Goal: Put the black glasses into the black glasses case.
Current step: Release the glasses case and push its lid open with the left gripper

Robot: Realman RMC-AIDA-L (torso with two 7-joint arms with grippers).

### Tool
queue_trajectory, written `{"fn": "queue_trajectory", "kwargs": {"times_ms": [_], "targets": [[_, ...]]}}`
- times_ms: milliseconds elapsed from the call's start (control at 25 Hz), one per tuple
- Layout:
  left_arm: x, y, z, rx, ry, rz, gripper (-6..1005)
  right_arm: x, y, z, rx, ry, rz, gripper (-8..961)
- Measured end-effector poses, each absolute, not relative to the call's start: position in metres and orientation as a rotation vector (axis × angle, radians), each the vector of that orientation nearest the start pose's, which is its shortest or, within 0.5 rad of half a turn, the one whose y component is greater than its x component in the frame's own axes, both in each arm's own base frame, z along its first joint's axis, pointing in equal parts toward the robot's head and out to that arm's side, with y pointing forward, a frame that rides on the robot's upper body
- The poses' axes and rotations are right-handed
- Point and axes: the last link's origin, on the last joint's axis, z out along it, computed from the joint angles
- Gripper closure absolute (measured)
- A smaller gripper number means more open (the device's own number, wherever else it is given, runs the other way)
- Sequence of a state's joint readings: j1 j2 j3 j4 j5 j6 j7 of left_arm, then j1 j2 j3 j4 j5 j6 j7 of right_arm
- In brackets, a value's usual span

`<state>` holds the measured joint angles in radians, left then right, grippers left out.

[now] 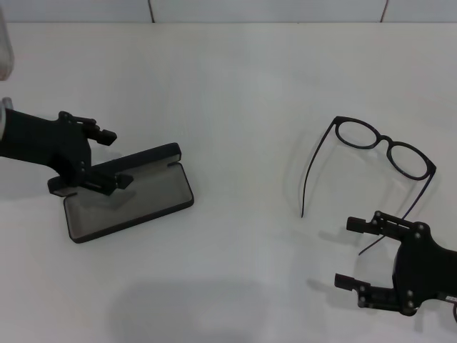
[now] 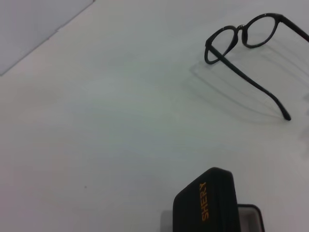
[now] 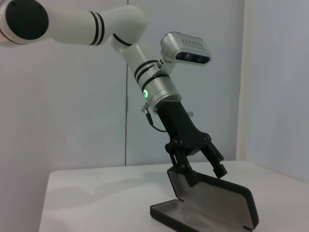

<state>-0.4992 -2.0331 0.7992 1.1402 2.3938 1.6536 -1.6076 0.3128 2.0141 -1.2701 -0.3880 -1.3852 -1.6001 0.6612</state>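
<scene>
The black glasses case (image 1: 132, 206) lies open at the left of the table, grey lining up, with its lid (image 1: 139, 161) raised; the lid's orange lettering shows in the left wrist view (image 2: 207, 208). My left gripper (image 1: 116, 158) is open at the lid's left end, one finger on each side of it, as the right wrist view shows (image 3: 203, 170). The black glasses (image 1: 385, 146) lie at the right with temple arms unfolded; they also show in the left wrist view (image 2: 241, 36). My right gripper (image 1: 344, 252) is open and empty, just in front of the glasses.
The white table (image 1: 235, 93) spreads between case and glasses. A wall runs along its far edge (image 1: 214, 11). My left arm's wrist camera shows at the far left edge.
</scene>
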Motion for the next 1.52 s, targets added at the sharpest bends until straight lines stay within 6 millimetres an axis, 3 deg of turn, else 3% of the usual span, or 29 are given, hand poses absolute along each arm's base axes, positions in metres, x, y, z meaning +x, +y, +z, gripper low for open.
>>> {"fn": "queue_trajectory", "kwargs": {"times_ms": [480, 680, 920, 1120, 1520], "targets": [[-0.27, 0.336, 0.063, -2.824, -0.414, 0.105, 193, 0.29, 0.242, -0.042, -2.71, 0.068, 0.896, 171], [-0.27, 0.337, 0.064, -2.818, -0.408, 0.108, 414, 0.289, 0.244, -0.042, -2.709, 0.065, 0.894, 171], [-0.271, 0.337, 0.064, -2.816, -0.408, 0.125, 441, 0.289, 0.244, -0.042, -2.709, 0.065, 0.893, 171], [-0.271, 0.336, 0.06, -2.828, -0.39, 0.141, 552, 0.29, 0.243, -0.042, -2.71, 0.073, 0.893, 171], [-0.27, 0.334, 0.057, -2.838, -0.351, 0.167, 651, 0.29, 0.242, -0.043, -2.712, 0.079, 0.897, 172]]}}
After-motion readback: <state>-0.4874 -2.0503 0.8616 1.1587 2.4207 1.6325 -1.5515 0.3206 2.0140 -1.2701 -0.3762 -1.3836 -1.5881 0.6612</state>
